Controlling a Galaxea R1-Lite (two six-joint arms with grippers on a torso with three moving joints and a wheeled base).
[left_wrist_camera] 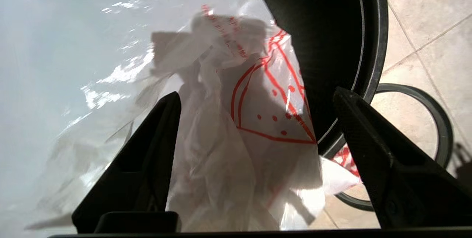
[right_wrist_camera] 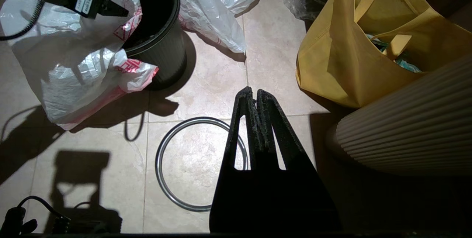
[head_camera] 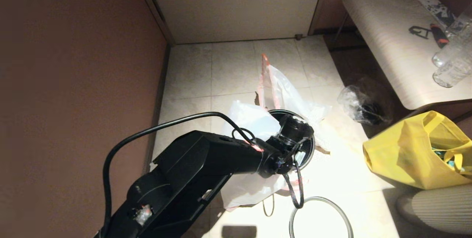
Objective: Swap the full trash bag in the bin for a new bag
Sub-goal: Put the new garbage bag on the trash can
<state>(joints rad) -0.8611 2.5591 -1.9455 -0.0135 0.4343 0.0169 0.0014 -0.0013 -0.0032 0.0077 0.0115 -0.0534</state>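
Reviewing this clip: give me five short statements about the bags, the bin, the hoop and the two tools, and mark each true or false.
1. The left tool is open, at the bin mouth with the new bag between its fingers. True.
2. The grey hoop sits on the bin's top. False: it lies flat on the floor beside the bin.
3. The full bag with orange-pink handles is still inside the bin. False: it lies on the floor behind the bin.
4. The right tool is shut and holds nothing. True.
5. The yellow tote hangs from the right tool. False: it stands on the floor, apart from it.
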